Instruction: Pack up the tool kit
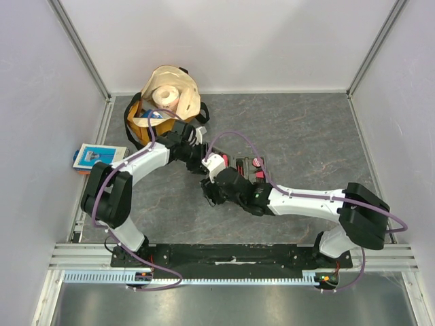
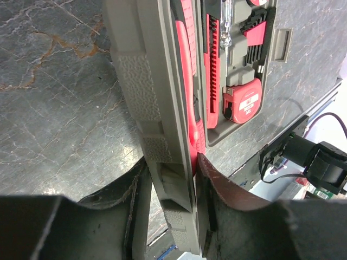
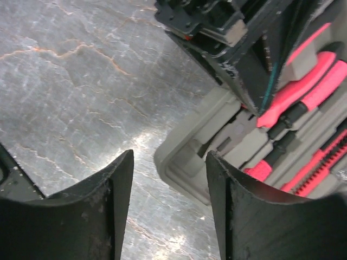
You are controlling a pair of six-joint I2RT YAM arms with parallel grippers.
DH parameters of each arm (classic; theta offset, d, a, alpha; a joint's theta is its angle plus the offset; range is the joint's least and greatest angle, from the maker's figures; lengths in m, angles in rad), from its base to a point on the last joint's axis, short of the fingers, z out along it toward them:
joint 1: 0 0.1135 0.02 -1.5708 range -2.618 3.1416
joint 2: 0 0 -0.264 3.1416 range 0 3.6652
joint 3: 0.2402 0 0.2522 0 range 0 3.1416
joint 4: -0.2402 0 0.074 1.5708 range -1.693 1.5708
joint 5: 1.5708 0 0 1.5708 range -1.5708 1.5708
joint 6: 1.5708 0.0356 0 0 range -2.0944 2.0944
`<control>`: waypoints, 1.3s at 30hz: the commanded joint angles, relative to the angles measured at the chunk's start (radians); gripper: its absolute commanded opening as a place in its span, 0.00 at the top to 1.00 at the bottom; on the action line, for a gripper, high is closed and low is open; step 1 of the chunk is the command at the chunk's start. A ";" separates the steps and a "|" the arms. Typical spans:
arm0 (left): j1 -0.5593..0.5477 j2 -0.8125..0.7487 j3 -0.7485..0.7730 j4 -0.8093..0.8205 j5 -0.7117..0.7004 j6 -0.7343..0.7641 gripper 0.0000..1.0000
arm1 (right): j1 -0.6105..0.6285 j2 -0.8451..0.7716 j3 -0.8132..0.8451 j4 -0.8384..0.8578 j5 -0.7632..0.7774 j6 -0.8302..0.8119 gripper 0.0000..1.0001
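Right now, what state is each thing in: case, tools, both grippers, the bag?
tool case: open, lid raised.
left gripper: shut on the lid's edge.
right gripper: open, empty, by the case corner.
tape measure: seated in its slot.
bag: mouth open, paper roll inside.

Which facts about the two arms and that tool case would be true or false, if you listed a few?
1. The left fingers clamp an edge of the grey case. True.
2. The right fingers also grip the case. False: they are open, holding nothing.
3. A red tape measure sits inside the case. True.
4. The paper roll lies in the case. False: it sits in the tan bag.
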 commanded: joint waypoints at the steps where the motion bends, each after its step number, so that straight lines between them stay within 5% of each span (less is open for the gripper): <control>1: -0.005 -0.001 0.072 -0.039 -0.042 0.045 0.68 | -0.009 -0.065 0.030 -0.011 0.153 0.073 0.35; 8: -0.005 0.036 0.167 -0.151 -0.098 0.127 0.76 | -0.076 -0.153 0.045 -0.188 0.409 0.280 0.30; 18: -0.002 0.036 0.281 -0.277 -0.180 0.214 0.78 | -0.335 -0.239 -0.105 -0.338 0.448 0.476 0.31; 29: -0.005 0.076 0.385 -0.311 -0.195 0.151 0.78 | -0.431 -0.173 -0.214 -0.369 0.376 0.568 0.34; 39: -0.025 0.084 0.411 -0.320 -0.227 0.138 0.77 | -0.438 -0.062 -0.254 -0.266 0.192 0.492 0.39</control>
